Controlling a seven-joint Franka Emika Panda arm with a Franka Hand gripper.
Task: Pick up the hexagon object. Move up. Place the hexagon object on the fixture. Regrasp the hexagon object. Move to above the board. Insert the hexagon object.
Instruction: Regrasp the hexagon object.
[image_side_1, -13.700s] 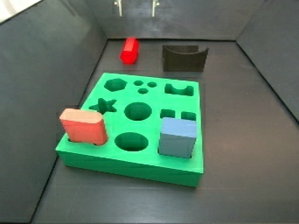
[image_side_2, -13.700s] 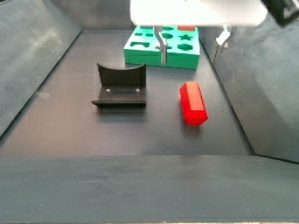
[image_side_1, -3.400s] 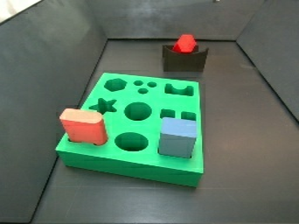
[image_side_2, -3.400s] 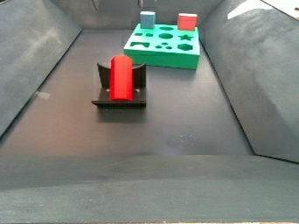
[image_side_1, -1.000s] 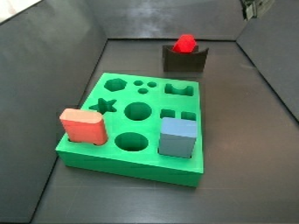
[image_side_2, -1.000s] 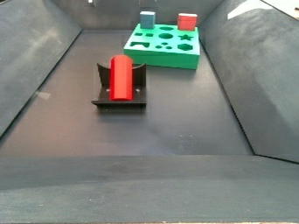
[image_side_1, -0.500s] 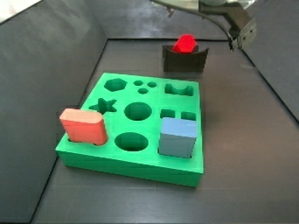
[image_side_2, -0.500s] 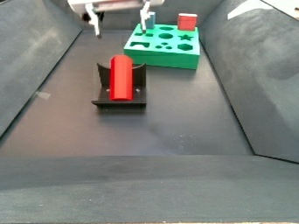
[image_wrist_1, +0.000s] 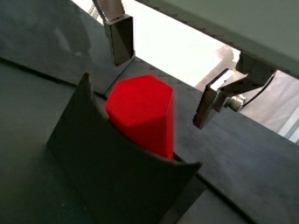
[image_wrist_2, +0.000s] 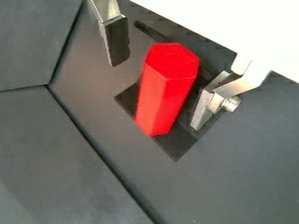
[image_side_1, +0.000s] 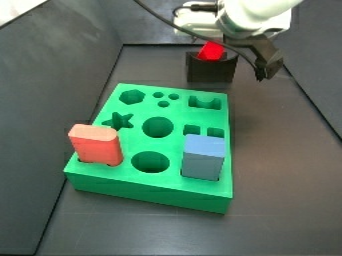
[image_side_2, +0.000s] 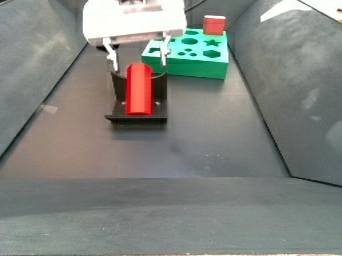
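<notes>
The red hexagon object (image_side_2: 138, 88) lies in the notch of the dark fixture (image_side_2: 136, 112); in a side view its end (image_side_1: 211, 50) sticks up from the fixture (image_side_1: 207, 71). My gripper (image_side_2: 135, 62) is open and low over the fixture, one finger on each side of the peg. Both wrist views show the peg (image_wrist_1: 142, 109) (image_wrist_2: 162, 87) between the silver fingers (image_wrist_1: 121, 39) (image_wrist_2: 211, 103) with gaps on both sides, nothing gripped. The green board (image_side_1: 132, 128) lies in front of the fixture, its hexagon hole empty.
A salmon-pink block (image_side_1: 95, 144) and a blue cube (image_side_1: 203, 157) stand in the board's near holes. Dark sloping walls (image_side_2: 40, 70) enclose the floor on both sides. The fixture's base plate (image_wrist_2: 176, 145) shows under the peg.
The gripper has come down from above and now straddles the hexagon object on the fixture. The peg, earlier on the floor, now lies in the fixture's notch; the fixture and board have not moved.
</notes>
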